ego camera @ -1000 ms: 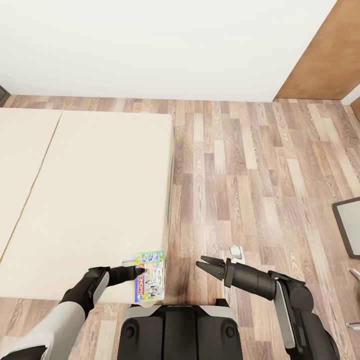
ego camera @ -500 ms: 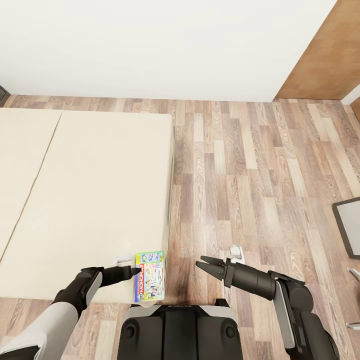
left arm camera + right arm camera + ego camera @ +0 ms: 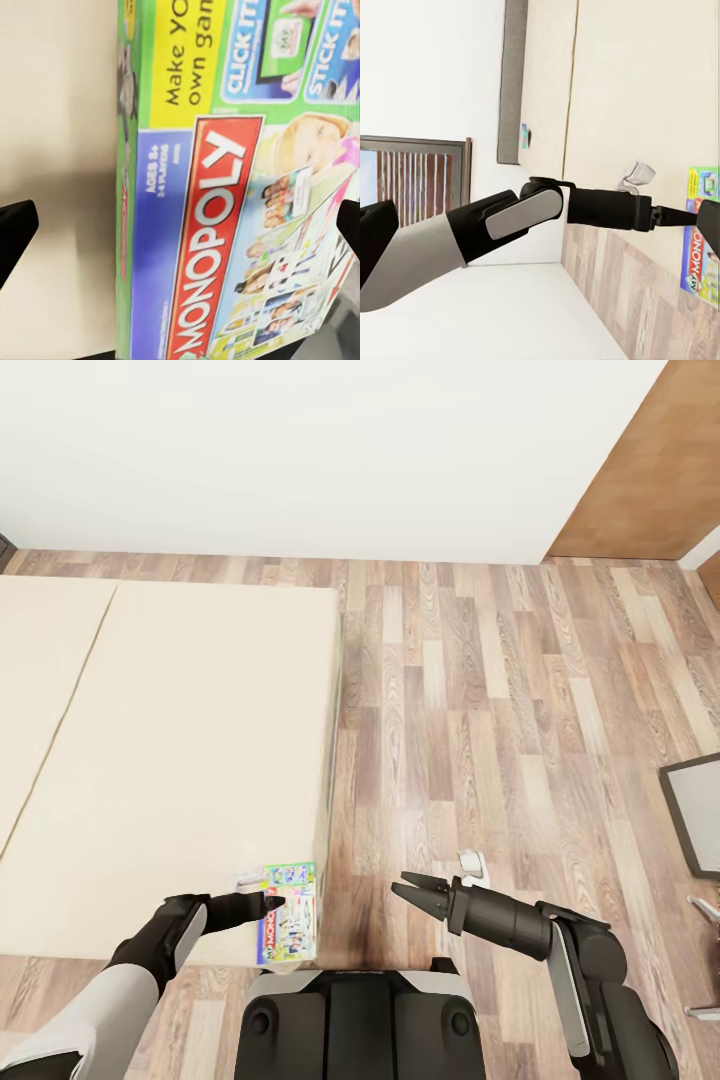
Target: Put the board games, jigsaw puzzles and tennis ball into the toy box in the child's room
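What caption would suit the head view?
Left gripper reaches the Monopoly box at the bed corner.

A thin, flat green board game box with a red "MONOPOLY" banner [image 3: 288, 913] [image 3: 240, 195] [image 3: 699, 232] lies flat, printed face up, at the near corner of the low bed with its plain beige two-section mattress [image 3: 170, 750] [image 3: 660, 82]. One end of the box juts slightly past the mattress edge.
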Motion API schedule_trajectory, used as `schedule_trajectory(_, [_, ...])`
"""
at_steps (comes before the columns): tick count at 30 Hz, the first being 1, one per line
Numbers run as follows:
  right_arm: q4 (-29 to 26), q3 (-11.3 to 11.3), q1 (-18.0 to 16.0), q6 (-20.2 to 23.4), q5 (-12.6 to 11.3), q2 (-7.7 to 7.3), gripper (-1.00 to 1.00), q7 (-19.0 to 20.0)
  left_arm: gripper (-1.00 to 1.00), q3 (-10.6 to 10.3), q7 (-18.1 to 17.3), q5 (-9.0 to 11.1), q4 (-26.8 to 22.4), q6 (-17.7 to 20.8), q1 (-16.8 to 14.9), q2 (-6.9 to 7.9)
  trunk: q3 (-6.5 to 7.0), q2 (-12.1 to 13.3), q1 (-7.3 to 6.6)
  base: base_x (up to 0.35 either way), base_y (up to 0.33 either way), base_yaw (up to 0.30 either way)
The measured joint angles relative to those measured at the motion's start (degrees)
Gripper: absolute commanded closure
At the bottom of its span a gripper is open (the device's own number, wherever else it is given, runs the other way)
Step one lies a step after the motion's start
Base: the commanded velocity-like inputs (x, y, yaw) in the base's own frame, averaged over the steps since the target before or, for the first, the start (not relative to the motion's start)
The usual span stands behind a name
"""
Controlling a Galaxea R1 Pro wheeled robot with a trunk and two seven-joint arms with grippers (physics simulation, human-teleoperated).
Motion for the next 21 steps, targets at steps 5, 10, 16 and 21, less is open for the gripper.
schedule_trajectory(5, [0.01,0.00,0.00,0.00,-0.01,0.04,-1.00,0.00,-1.00,0.01,0.12,0.00,0.00,-0.06,0.00,-0.01,0.00,0.00,0.00,0.000,-0.030,0.000])
schedule_trajectory(10, [0.01,0.00,0.00,0.00,0.00,0.03,-1.00,0.00,-1.00,0.01,0.15,-0.01,-0.01,-0.08,0.00,-0.03,0.00,0.00,0.00,0.000,-0.007,0.000])
schedule_trajectory(16, [0.01,0.00,0.00,0.00,0.00,0.01,-1.00,0.00,-1.00,0.01,0.11,-0.06,-0.01,-0.05,0.00,-0.02,0.00,0.00,0.00,0.000,-0.001,0.000])
schedule_trajectory(21, [0.00,0.00,0.00,0.00,0.00,-0.01,-1.00,0.00,-1.00,0.01,0.10,-0.01,0.00,-0.07,0.00,-0.08,0.00,0.00,0.00,0.000,-0.023,0.000])
